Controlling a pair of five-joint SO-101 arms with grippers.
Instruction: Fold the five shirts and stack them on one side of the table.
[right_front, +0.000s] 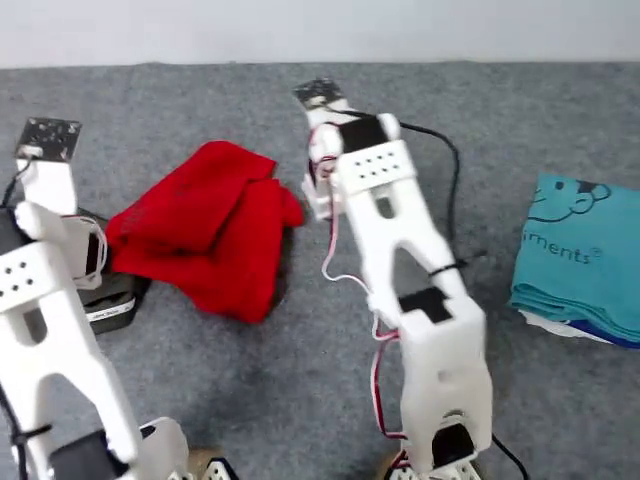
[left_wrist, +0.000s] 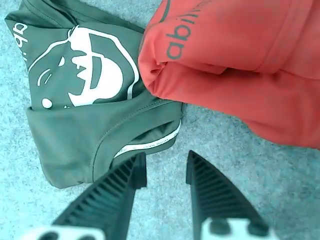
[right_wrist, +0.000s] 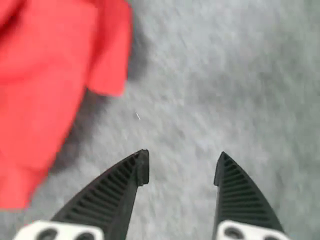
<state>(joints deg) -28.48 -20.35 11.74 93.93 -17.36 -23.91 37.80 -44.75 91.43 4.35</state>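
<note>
Left claw (left_wrist: 166, 159) is spread, nothing between the fingers, hanging over bare table (left_wrist: 280, 200) with one fingertip just beside the hem of the dark shirt (left_wrist: 85, 130). That dark shirt lies rumpled, white print facing up, and the red shirt (left_wrist: 235, 60) laps right onto its edge.

Over to the right claw (right_wrist: 183, 156): spread wide as well, gripping nothing, grey table beneath it. The red shirt is close off to one side, not touching.

From the high view, the red shirt sits bunched and loosely doubled over, between the left arm (right_front: 45, 300) and the right arm (right_front: 420, 280). The dark shirt pokes out from under the left arm, touching the red one.

At the table's right edge, the teal shirt (right_front: 580, 250) lies folded on top of a stack (right_front: 565, 326), white and blue layers peeking out below it.
</note>
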